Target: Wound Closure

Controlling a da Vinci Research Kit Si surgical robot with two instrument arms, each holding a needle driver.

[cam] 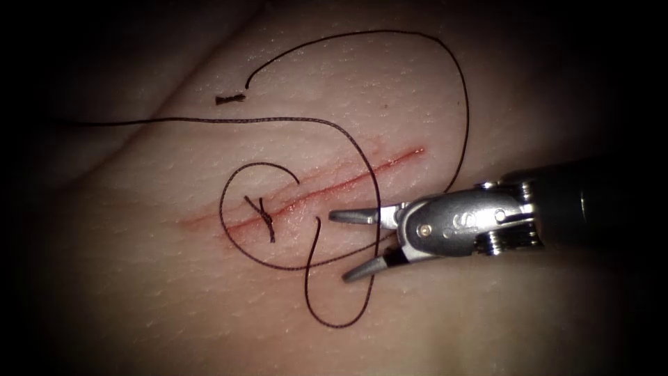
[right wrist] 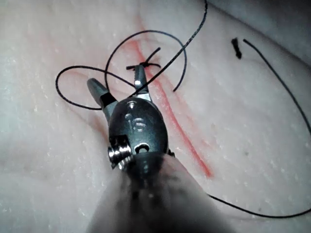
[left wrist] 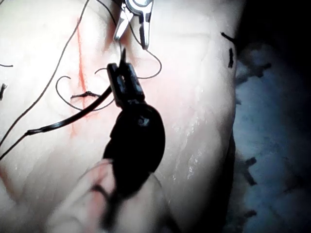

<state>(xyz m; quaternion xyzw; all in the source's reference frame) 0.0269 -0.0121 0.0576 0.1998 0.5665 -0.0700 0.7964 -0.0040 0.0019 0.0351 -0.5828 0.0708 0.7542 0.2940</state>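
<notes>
My right tool (cam: 341,247) comes in from the right with its jaws open just below the cut (cam: 348,182), holding nothing. The dark thread (cam: 379,209) crosses between these jaws and loops over the tissue (cam: 174,313). A tied knot (cam: 265,218) with short tails sits on the cut. The right wrist view shows the open right tool (right wrist: 115,76) close to the knot (right wrist: 146,65). In the left wrist view my left tool (left wrist: 124,80) is shut on one end of the curved needle (left wrist: 68,119), which hangs above the tissue with thread trailing from its far end.
A short cut piece of thread (cam: 229,99) lies on the tissue above the cut, beside the thread's free end (cam: 248,85). One strand (cam: 104,124) runs off to the left. Beyond the tissue's edge lies pale cloth (left wrist: 277,121) with several thread scraps.
</notes>
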